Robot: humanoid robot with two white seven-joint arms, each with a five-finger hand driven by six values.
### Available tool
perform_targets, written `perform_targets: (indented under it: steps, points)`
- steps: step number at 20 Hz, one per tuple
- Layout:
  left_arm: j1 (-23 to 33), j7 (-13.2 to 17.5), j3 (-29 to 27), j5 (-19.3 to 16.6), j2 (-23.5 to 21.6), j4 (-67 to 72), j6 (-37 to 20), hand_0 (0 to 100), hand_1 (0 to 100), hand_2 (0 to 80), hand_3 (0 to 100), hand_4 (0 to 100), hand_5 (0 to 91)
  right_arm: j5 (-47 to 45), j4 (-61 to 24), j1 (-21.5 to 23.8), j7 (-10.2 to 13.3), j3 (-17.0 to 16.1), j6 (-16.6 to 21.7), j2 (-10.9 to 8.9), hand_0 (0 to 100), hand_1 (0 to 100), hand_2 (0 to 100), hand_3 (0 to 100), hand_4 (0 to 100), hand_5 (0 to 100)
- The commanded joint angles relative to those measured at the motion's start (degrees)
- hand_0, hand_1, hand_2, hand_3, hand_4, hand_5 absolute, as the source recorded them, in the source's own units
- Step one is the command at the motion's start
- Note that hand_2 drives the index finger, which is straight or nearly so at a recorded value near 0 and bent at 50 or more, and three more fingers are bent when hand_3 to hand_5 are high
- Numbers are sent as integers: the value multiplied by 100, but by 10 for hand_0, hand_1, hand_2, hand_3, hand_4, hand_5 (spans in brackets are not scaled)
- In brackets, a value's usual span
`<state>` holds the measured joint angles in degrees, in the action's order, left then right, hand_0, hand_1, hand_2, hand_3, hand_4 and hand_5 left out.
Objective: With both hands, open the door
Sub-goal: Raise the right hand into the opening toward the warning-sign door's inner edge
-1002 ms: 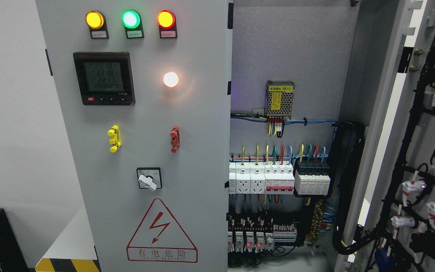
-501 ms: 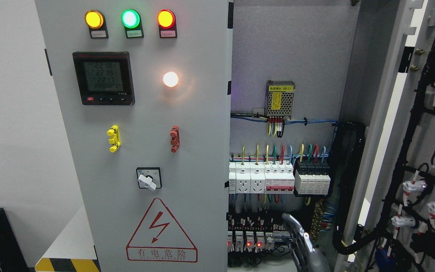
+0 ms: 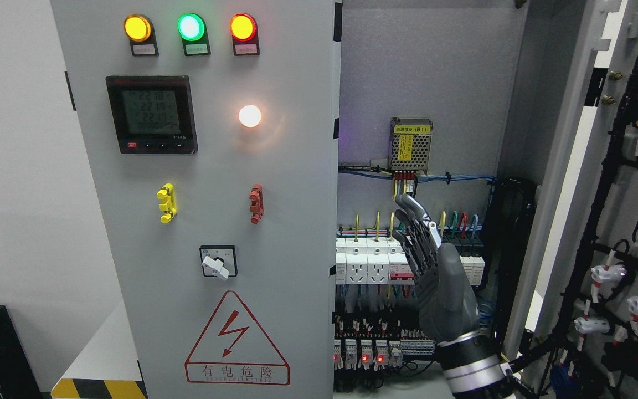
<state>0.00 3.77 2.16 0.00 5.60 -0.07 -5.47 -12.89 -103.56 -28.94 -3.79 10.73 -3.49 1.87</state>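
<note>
The head view is the only one. An electrical cabinet fills it. The left door [image 3: 208, 221] is closed or nearly so, facing the camera with three round lamps [image 3: 189, 27] along its top, a meter [image 3: 152, 114], a white lamp [image 3: 250, 116], a yellow handle [image 3: 166, 203], a red handle [image 3: 256, 204], a rotary switch [image 3: 219, 262] and a red warning triangle [image 3: 236, 341]. The right door [image 3: 623, 210] is swung wide open at the picture's right, its inner face hung with black cables. Between the two doors the cabinet interior is exposed: a small power supply [image 3: 411, 139] high on the back panel and rows of breakers [image 3: 377, 260] with coloured wires below.

One robot hand [image 3: 435, 266] rises from the bottom edge right of the middle, so it reads as the right one. Its fingers are extended upward, relaxed and fairly straight, holding nothing, and it stands in front of the breakers inside the open half. The left robot hand is not in view.

As a judgement, the left door is what remains to be opened. The risk is that the raised fingers sit close to live breakers and wiring: drifting forward could snag a wire or flip a switch. Reaching for the door's free edge from here could also catch fingers between door and frame.
</note>
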Motion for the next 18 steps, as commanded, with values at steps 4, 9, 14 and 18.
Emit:
perform_targets:
  steps: [4, 9, 14, 18]
  points:
    - [132, 1, -14, -62, 12, 34, 11, 0, 0, 0, 0, 0, 0, -73, 1550, -921, -104, -159, -423, 121, 0, 0, 0, 0, 0, 0]
    - [132, 1, -14, -62, 12, 34, 11, 0, 0, 0, 0, 0, 0, -810, 1585, -964, -244, -141, -924, 94, 0, 0, 0, 0, 0, 0]
    - [132, 1, -14, -62, 12, 34, 11, 0, 0, 0, 0, 0, 0, -891, 1734, -1218, -1062, -167, -1075, 76, 0, 0, 0, 0, 0, 0]
    - [132, 1, -14, -62, 12, 34, 2, 0, 0, 0, 0, 0, 0, -908, 2024, -1378, -1325, -220, -1084, 50, 0, 0, 0, 0, 0, 0]
